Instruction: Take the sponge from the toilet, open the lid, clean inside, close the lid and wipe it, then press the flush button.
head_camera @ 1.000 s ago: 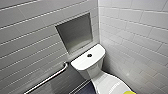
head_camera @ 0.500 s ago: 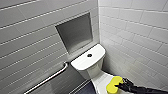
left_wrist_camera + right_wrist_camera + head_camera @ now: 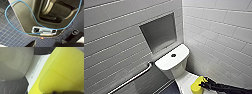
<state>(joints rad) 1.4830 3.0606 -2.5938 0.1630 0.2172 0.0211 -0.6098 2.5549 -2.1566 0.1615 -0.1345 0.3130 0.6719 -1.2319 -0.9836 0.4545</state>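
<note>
Right claw (image 3: 204,84) pinching yellow sponge (image 3: 197,85) above toilet (image 3: 177,69), 5 o'clock from flush button (image 3: 173,55) in head view. Left wrist view adds blue cable (image 3: 7,21), dark tiled floor (image 3: 8,37).

yellow sponge (image 3: 197,84) just above white glossy toilet (image 3: 172,61)

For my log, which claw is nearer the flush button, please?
Right. The right claw, gripping the sponge, is over the toilet near the flush button; the left claw hangs low over the floor.
</note>
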